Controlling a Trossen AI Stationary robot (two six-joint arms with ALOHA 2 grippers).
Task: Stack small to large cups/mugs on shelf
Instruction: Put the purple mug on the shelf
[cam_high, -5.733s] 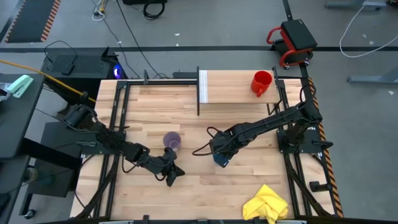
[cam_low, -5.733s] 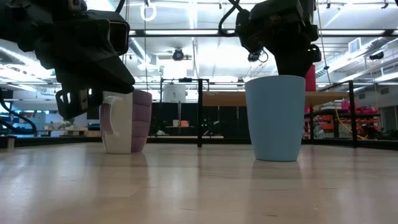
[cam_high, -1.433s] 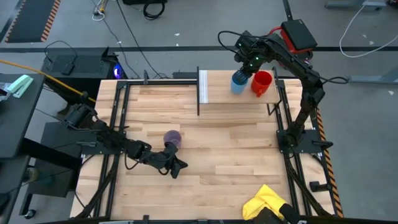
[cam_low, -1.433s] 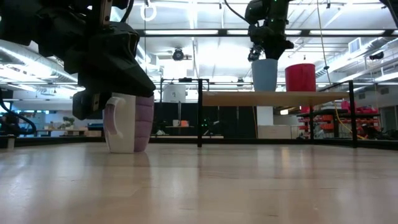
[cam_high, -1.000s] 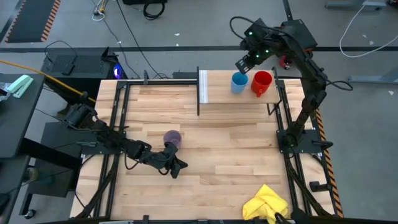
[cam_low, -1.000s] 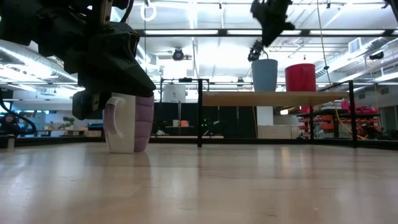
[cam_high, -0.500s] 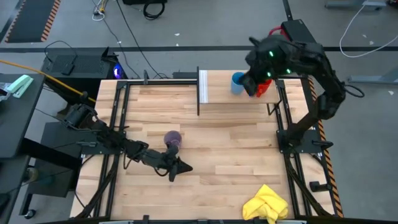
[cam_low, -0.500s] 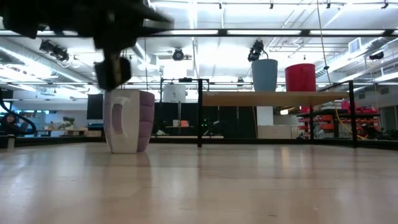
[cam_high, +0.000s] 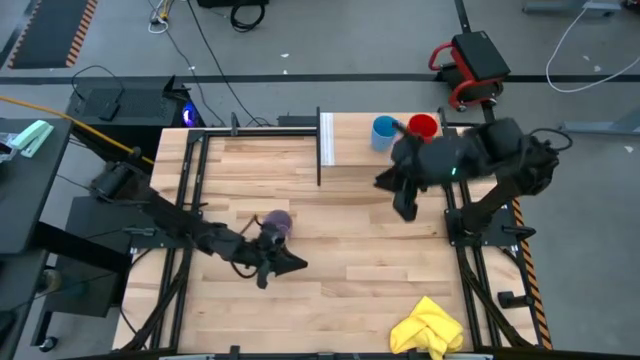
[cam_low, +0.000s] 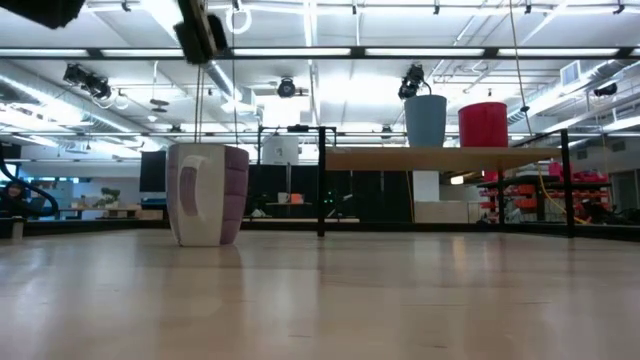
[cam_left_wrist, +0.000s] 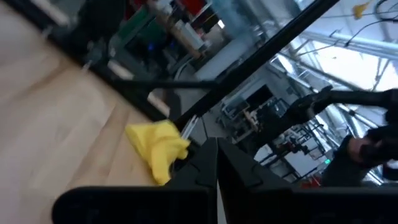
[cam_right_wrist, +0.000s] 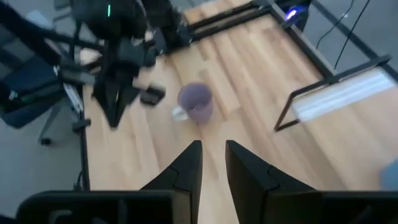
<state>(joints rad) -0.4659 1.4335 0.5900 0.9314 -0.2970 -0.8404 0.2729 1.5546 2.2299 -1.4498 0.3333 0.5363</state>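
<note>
The blue round cup and the red mug stand side by side on the shelf, so two of three look placed. The purple mug is left on the tabletop, upright. The left gripper is just beside it, fingers pressed together and empty. The right gripper, above the table near the shelf, is slightly parted and holds nothing.
</note>
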